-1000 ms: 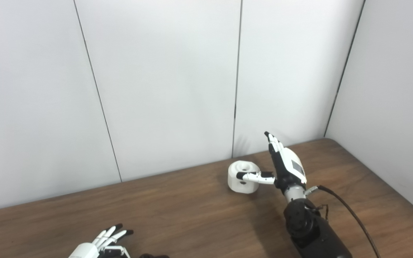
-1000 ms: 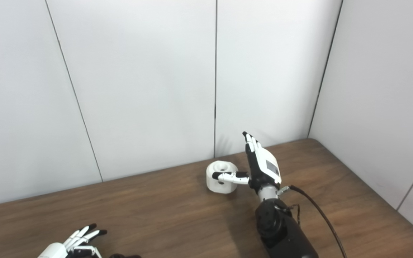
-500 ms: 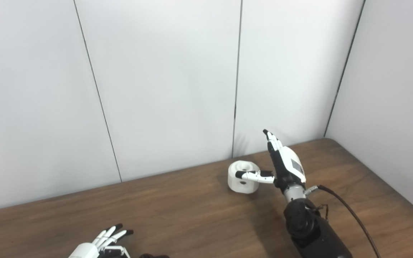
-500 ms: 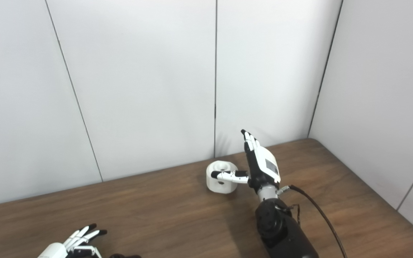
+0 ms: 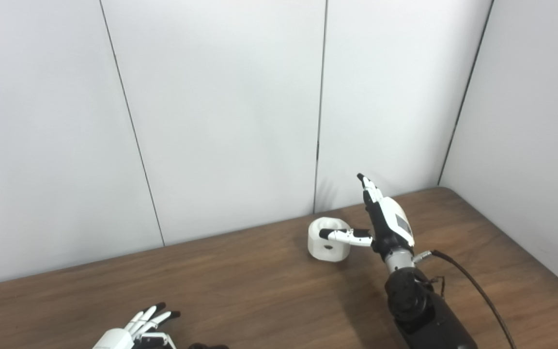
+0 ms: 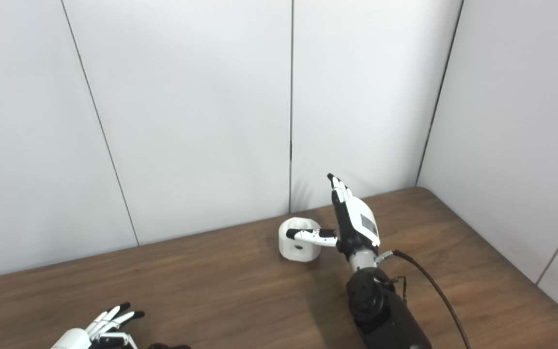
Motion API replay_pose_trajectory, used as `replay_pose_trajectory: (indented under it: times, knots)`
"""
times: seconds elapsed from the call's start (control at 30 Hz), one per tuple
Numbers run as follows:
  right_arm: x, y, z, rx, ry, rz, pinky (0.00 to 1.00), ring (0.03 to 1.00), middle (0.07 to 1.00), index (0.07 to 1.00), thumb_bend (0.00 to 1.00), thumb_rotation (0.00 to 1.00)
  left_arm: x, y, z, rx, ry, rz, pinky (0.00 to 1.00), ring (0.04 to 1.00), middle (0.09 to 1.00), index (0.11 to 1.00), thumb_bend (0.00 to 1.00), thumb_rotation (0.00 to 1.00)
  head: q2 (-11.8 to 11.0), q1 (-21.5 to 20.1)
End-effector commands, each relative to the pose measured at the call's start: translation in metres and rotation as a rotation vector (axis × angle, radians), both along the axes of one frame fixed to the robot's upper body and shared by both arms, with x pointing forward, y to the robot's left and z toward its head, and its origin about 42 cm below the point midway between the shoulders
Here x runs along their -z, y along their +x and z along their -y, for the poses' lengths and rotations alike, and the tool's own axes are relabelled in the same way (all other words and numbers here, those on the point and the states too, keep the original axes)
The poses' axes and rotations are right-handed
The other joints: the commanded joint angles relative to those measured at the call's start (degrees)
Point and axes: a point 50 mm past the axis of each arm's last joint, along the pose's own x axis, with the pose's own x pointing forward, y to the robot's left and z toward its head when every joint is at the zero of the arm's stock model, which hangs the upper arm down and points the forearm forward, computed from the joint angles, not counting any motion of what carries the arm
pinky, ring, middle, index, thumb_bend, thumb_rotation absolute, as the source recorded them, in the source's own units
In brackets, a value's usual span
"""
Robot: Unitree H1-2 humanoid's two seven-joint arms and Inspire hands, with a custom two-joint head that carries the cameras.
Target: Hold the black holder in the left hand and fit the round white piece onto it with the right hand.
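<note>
The round white piece stands on the brown table near the back wall, a small hole in its side. My right hand is open just to its right, fingers straight up and thumb stretched left across the piece's top; whether the thumb touches it is unclear. My left hand lies open at the bottom edge on the left, fingers spread. Only a dark sliver of the black holder shows at the bottom edge beside the left hand; the rest is cut off.
White wall panels close off the table behind and on the right, meeting at the far right corner. A black cable trails from my right wrist toward the lower right.
My right hand has barely moved, its thumb still at about the same spot over the white piece's upper part. Left hand unchanged.
</note>
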Motion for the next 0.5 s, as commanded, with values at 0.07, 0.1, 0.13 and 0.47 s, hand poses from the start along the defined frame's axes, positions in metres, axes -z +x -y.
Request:
replay_pose_trajectory:
  times: [0.07, 0.1, 0.13, 0.47]
  knots:
    - [-0.0274, 0.0043, 0.0010, -0.033, -0.016, 0.109, 0.86, 1.000, 1.000, 0.483, 0.51, 0.13, 0.0208, -0.0116, -0.0036, 0.018, 0.102, -0.074, 1.00, 1.000, 0.917, 0.482, 0.52, 0.05, -0.2, 0.0]
    - [-0.0271, 0.0042, 0.0012, -0.035, -0.017, 0.111, 0.86, 1.000, 1.000, 0.482, 0.51, 0.13, 0.0206, -0.0116, -0.0035, 0.018, 0.104, -0.074, 1.00, 1.000, 0.919, 0.482, 0.52, 0.05, -0.1, 0.1]
    - [-0.0275, 0.0043, 0.0018, -0.037, -0.016, 0.114, 0.86, 1.000, 1.000, 0.482, 0.51, 0.13, 0.0200, -0.0113, -0.0030, 0.018, 0.104, -0.073, 1.00, 1.000, 0.920, 0.482, 0.52, 0.05, 0.6, 0.6]
    - [-0.0305, 0.0001, 0.0037, -0.056, -0.001, 0.140, 0.87, 1.000, 1.000, 0.482, 0.51, 0.13, 0.0183, -0.0116, -0.0020, 0.022, 0.100, -0.063, 1.00, 1.000, 0.921, 0.482, 0.52, 0.05, 2.1, 0.8]
